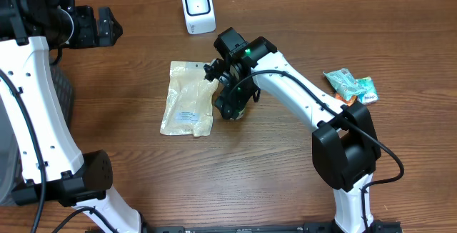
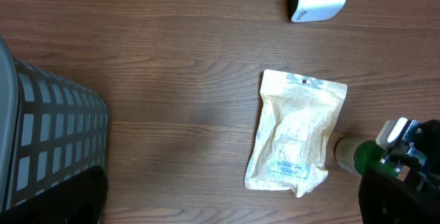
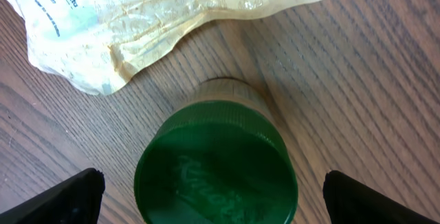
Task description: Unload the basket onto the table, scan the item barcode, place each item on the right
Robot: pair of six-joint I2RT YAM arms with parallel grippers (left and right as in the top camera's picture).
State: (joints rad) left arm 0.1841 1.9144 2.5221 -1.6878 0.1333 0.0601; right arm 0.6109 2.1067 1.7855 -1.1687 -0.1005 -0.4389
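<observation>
Brown wood-grain bench (image 1: 143,183) is filling every view, and that is all of the room that is showing. A white scanner (image 1: 198,8) is sitting at the far edge, a dark mesh basket (image 2: 55,135) is standing at the left, and snack packets (image 1: 350,86) are lying off to the right. The green-capped bottle (image 3: 216,165) is resting mid-bench, just beside the tan pouch (image 1: 187,98). It is looking as if it is standing upright, cap facing up. The right fingers (image 3: 72,195) are standing wide either side of the cap, grasping nothing. The left fingers (image 1: 107,26) are hanging released, well apart at the far left.
</observation>
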